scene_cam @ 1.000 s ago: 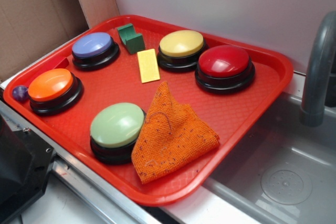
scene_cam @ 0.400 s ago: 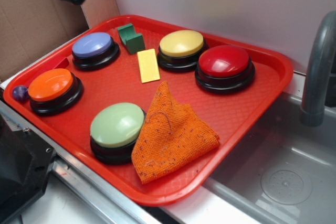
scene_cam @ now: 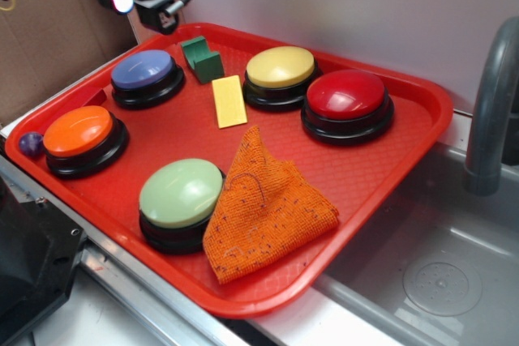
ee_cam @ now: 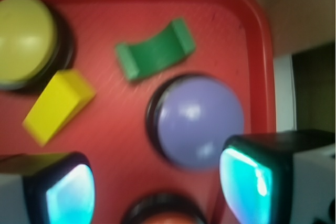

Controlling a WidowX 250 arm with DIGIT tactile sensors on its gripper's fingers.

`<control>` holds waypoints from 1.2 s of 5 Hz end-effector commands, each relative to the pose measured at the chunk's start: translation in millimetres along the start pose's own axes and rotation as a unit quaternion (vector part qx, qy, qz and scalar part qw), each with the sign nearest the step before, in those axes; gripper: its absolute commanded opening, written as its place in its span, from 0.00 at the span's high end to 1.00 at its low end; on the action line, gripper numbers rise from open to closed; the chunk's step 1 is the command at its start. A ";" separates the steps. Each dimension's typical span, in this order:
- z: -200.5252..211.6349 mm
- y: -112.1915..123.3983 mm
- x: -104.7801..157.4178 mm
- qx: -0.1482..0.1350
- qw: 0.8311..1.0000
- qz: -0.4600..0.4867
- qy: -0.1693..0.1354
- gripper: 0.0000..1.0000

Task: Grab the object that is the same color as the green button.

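Teal-glowing pads frame the end effector (ee_cam: 157,187), which hangs released and empty above the tray's (scene_cam: 405,143) far left corner, over the lavender button (ee_cam: 199,121). Just beyond that button lies the dark green block (ee_cam: 155,51), on the tray floor beside a yellow block (ee_cam: 58,106). Nearest the camera sits the green button (scene_cam: 180,192), touching an orange cloth (scene_cam: 263,208).

Five dome buttons (scene_cam: 182,193), three blocks (scene_cam: 202,57), one cloth (scene_cam: 263,208), one tray (scene_cam: 389,160).
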State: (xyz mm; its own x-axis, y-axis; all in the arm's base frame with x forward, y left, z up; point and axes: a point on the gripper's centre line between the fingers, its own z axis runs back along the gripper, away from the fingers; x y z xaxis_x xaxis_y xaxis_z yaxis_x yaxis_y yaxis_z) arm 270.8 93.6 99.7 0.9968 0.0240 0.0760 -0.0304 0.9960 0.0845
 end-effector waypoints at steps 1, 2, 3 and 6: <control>-20.7 -0.2 40.7 0.014 0.999 -0.017 -0.034 0.00; -35.0 -3.8 44.4 0.018 0.999 -0.024 -0.021 0.00; -46.6 -8.9 47.3 0.003 0.999 -0.043 -0.020 0.00; -56.5 -7.8 50.0 0.018 0.998 -0.056 -0.015 0.98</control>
State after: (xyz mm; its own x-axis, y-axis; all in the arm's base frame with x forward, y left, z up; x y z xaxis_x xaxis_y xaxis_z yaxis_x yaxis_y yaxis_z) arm 312.6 88.1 29.9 0.9958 -0.0830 0.0380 0.0785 0.9910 0.1081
